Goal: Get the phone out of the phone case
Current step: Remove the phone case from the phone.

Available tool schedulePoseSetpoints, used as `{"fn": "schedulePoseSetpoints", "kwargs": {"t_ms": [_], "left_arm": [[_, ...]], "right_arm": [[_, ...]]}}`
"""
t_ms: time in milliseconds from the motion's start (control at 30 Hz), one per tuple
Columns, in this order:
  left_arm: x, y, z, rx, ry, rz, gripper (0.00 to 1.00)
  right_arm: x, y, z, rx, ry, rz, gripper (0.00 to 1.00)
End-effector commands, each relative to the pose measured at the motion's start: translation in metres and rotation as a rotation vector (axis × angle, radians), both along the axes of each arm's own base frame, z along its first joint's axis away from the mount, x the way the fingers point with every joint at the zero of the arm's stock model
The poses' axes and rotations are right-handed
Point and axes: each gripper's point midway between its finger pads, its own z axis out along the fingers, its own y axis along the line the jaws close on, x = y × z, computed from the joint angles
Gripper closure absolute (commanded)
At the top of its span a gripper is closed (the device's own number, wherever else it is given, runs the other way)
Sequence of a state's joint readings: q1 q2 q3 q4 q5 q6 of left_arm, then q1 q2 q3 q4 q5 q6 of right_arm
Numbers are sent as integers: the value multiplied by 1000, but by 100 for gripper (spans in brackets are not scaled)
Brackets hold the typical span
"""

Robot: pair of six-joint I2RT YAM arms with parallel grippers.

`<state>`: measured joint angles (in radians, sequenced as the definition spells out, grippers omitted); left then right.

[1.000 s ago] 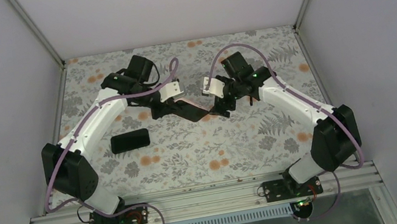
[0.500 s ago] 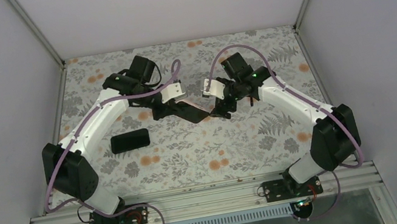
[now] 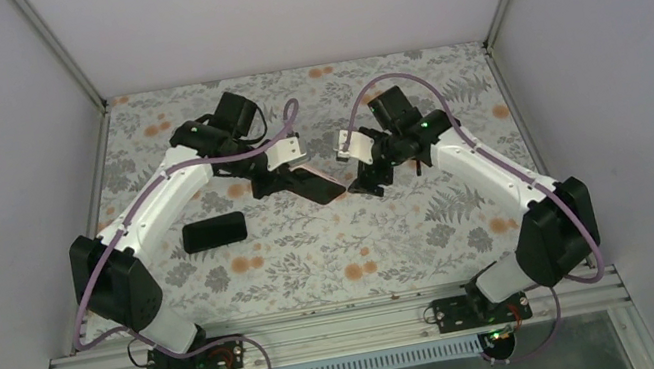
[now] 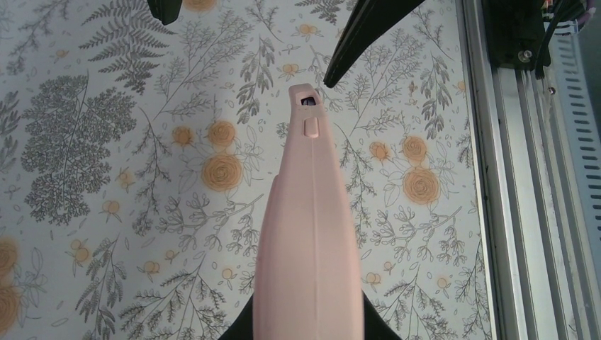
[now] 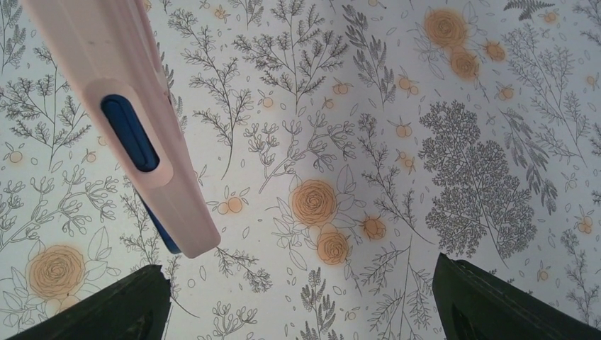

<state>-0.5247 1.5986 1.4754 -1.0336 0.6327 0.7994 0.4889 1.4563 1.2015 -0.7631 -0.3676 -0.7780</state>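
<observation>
The pink phone case [image 3: 315,185] with a dark blue phone in it hangs above the table, held edge-up at its left end by my left gripper [image 3: 273,180]. In the left wrist view the case's pink edge [image 4: 310,234] runs away from my left gripper [image 4: 310,334], which is shut on it. My right gripper [image 3: 366,179] is open just off the case's free end, apart from it. In the right wrist view the case [image 5: 120,106] is at the upper left with the phone's blue edge [image 5: 161,230] showing, outside my right gripper [image 5: 301,304].
A black flat rectangular object like a phone [image 3: 214,232] lies on the floral table cover [image 3: 316,258] near the left arm. Grey walls close in the back and sides. An aluminium rail [image 3: 329,331] runs along the near edge.
My right gripper has stayed open off the case's free end and drawn slightly right. The case has hardly moved, held by the left gripper alone.
</observation>
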Motion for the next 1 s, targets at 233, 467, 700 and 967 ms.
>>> {"fn": "schedulePoseSetpoints", "kwargs": {"t_ms": [233,467,700,967], "left_arm": [[-13,-12,23,-74,-11,-47,98],[-16,-17,26,-79,-19,-58,98],[-28,-24,29,-121,22,-100,98],[-48,-34,33,-190,156,-202,98]], "right_arm": [[17,0,-1,0,-54,-36,5],[33,0,-3,-12,-91,-60,4],[47,3,0,-1,-129,-90,4],[68,12,18,31,-185,-108,4]]}}
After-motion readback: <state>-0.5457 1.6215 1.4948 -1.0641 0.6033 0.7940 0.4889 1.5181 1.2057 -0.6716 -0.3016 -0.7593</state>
